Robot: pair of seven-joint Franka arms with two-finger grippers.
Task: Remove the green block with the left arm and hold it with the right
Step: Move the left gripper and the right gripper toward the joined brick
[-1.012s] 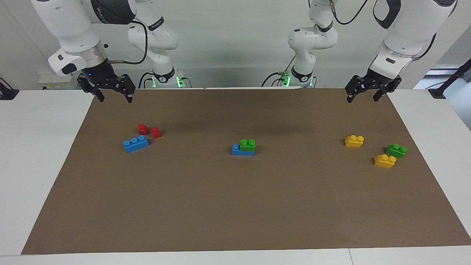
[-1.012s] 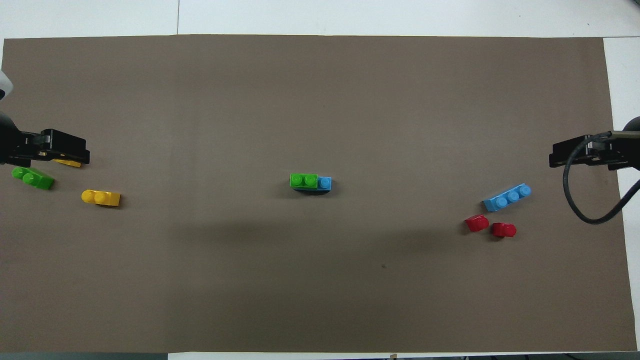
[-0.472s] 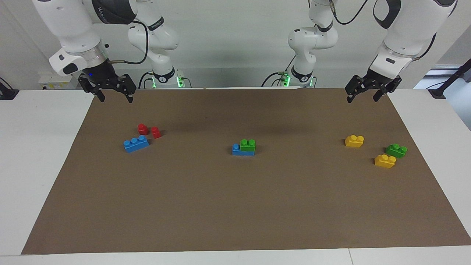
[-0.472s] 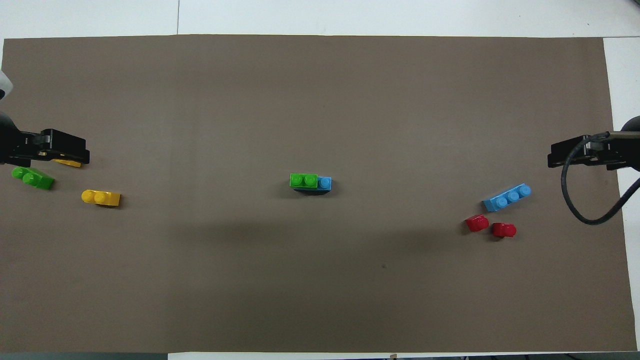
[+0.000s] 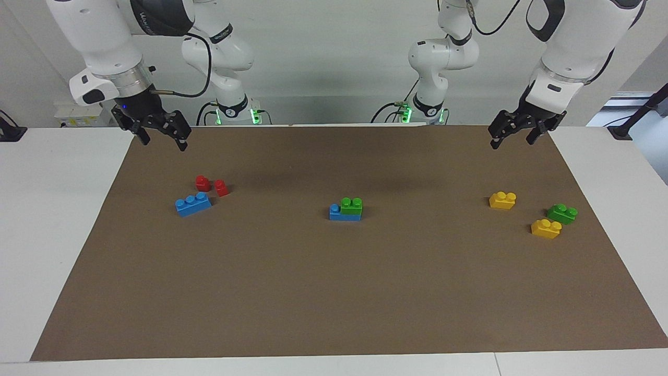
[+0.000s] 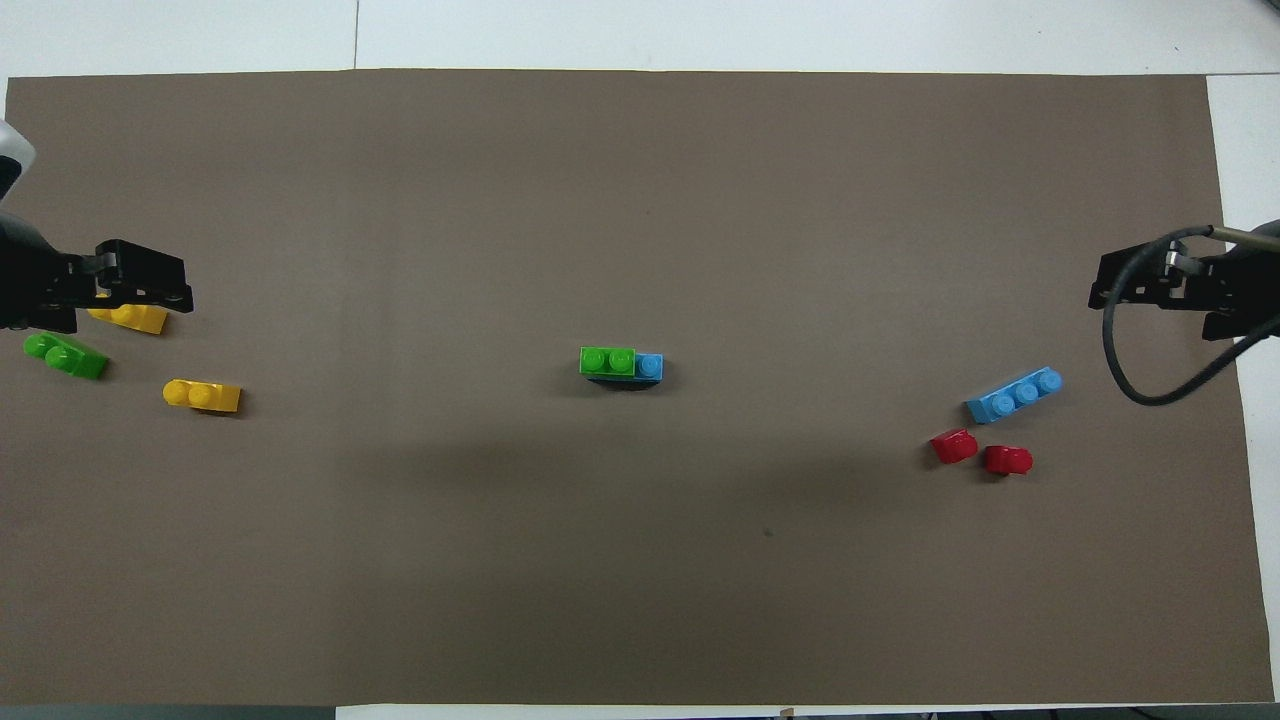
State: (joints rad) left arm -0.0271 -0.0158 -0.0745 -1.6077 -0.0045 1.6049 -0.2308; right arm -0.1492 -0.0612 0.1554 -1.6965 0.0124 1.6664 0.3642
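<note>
Green block: stacked on one end of a blue brick at the middle of the mat, nothing close around it.
Other bricks: second blue brick and two red bricks toward the right arm's end; two yellow bricks and another green brick toward the left arm's end.
Left gripper: raised over the mat's left edge, jaws apart, empty.
Right gripper: raised over the right edge, jaws apart, empty.
Surface: brown mat on a white table.
Room: pale wall.
</note>
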